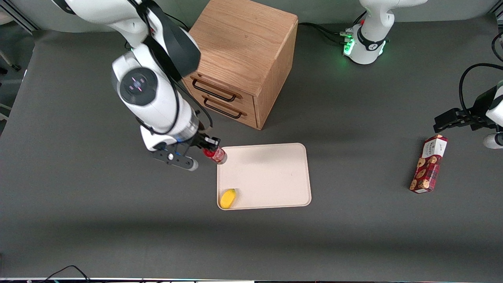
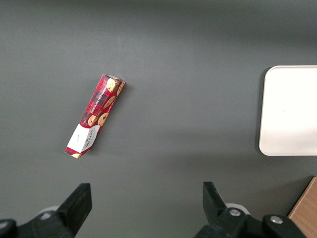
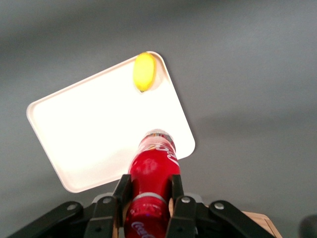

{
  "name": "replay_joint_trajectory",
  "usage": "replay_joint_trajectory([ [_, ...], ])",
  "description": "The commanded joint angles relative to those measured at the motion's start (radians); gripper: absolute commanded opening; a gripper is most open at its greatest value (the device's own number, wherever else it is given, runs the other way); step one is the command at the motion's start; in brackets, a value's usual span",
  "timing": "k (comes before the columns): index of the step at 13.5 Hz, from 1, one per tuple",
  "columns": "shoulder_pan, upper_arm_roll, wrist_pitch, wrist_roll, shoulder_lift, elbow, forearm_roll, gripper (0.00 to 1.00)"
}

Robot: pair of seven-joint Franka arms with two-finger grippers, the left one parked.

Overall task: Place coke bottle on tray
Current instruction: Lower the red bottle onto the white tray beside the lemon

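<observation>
- Bottle (image 1: 215,154) placement is the step in hand: the end effector (image 1: 205,148) is clamped on the small red bottle, with one finger (image 3: 120,194) on each side of its body, and carries it clear of the table (image 1: 353,236), just over the corner of the tray (image 1: 271,177) that lies nearest the cabinet (image 1: 241,63).
- Doing it well probably means bringing the bottle further in over the bare middle of the tray before lowering, since it now hangs right at the rim and could catch it or end up half off.
- The yellow fruit (image 1: 228,198) sits in the tray corner closest to the front edge of the table, well apart from the bottle, so a drop point near the centre should keep clear of it.
- A round bottle laid on its side may roll, so a low, gentle release looks wise, with the fingers opening only once it rests on the tray floor.
- The working arm reaches from the rear edge of the table down and forward, passing in front of the cabinet's drawers, with its wrist bent so the end effector points toward the tray.
- The bottle is tilted in the grip, one end aimed out over the tray; from the wrist camera the tray (image 3: 99,129) spreads out under that end.
- A red cookie box (image 1: 428,164) lies toward the parked arm's end of the table, far from this move.
</observation>
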Motion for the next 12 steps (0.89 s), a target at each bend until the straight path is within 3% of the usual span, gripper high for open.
replay_joint_trajectory([
  [1, 0.013, 0.0, 0.103, 0.024, 0.05, -0.058, -0.013, 0.0],
  [12, 0.019, 0.002, 0.243, 0.015, 0.144, -0.125, -0.099, 0.0],
])
